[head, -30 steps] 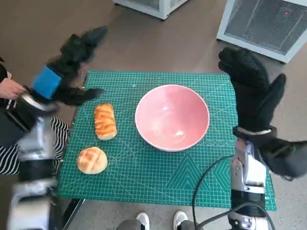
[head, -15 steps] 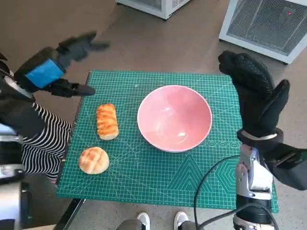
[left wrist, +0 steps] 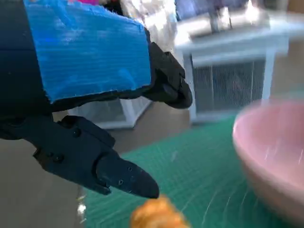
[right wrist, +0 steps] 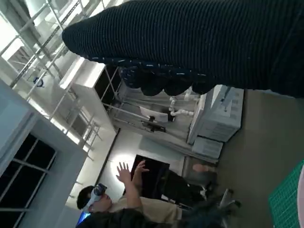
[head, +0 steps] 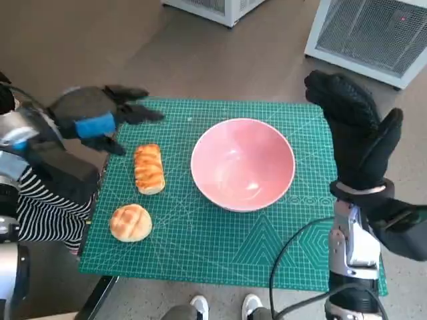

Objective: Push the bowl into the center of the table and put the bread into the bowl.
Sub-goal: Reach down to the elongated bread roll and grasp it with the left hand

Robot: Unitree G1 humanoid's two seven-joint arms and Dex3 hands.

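Pink bowl (head: 243, 164) upright and empty on the green cutting mat (head: 200, 247), a little toward the mat's far edge and slightly right of its middle; seen also in the left wrist view (left wrist: 273, 152) as a blurred pink rim. Long glazed bread (head: 149, 169) lying lengthwise just left of the bowl, apart from it, near the mat's left edge; a golden end of it showing low in the left wrist view (left wrist: 156, 214). Round bread bun (head: 130, 223) nearer the front-left corner of the mat, separate from the long one. Left hand (head: 100, 117) hovering over the far-left corner of the mat, just beyond the long bread, fingers (left wrist: 126, 175) spread apart and holding nothing, blue tape across its back. Right hand (head: 357, 133) raised upright at the mat's right edge beside the bowl, not touching it, gloved fingers straight and together, thumb out, nothing held. White grilled cabinets (head: 373, 33) on the floor beyond the far edge. Striped fabric (head: 47, 207) beside the left edge. A person with raised hands (right wrist: 128, 173) in the right wrist view, far off.
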